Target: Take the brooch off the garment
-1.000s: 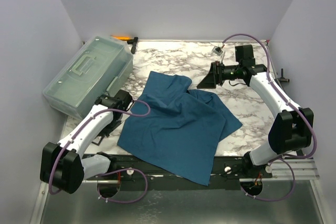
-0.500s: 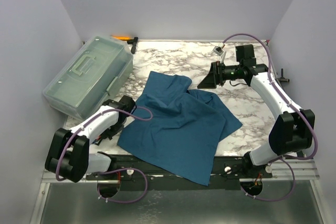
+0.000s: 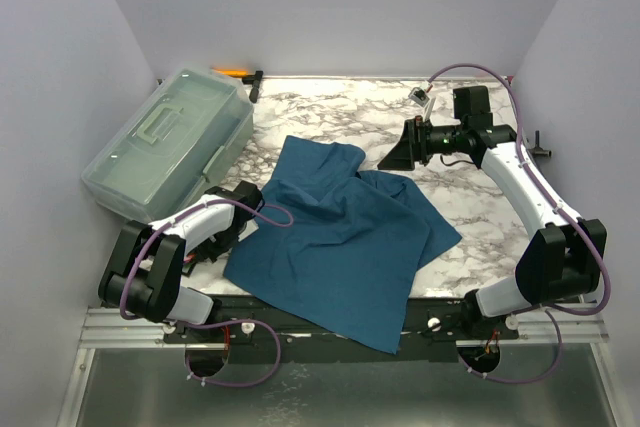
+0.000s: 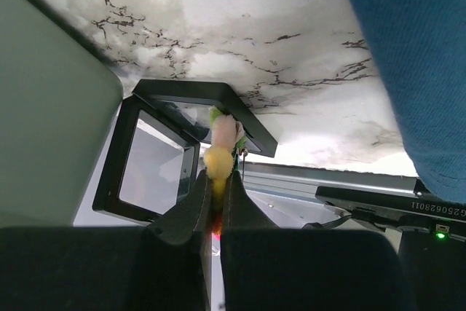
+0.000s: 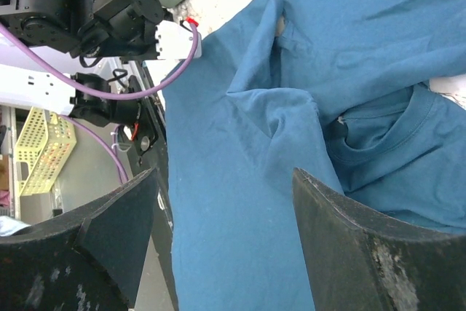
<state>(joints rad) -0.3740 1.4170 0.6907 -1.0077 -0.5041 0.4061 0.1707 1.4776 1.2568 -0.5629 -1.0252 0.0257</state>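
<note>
**Left gripper.** The fingers of the left gripper (image 4: 217, 180) are pressed together on the brooch (image 4: 220, 143), which stands clear of the garment (image 3: 340, 237). In the left wrist view the brooch's long axis runs up the frame from the fingertips. Its yellow part is nearest the fingers and its pink and green end points upward.

**Containers.**
- **Black-framed case (image 4: 156, 158):** It lies open on the marble table (image 4: 240, 20) with two hinged halves, each with a clear panel. The tip of the brooch overlaps the case's upper corner; contact cannot be told.
- **Storage box (image 3: 170, 142):** This translucent grey-green box with a handled lid sits at the left of the top view. The lid is shut and the contents cannot be made out.

**Right gripper.** The fingers of the right gripper (image 5: 224, 180) are spread wide apart and hold nothing. The gripper sits right of centre in the top view, aimed across the garment.

**Garment.** The dark teal T-shirt lies crumpled across the middle of the table. Its lower hem hangs over the near edge, and its round neck shows at the lower right of the right wrist view.
</note>
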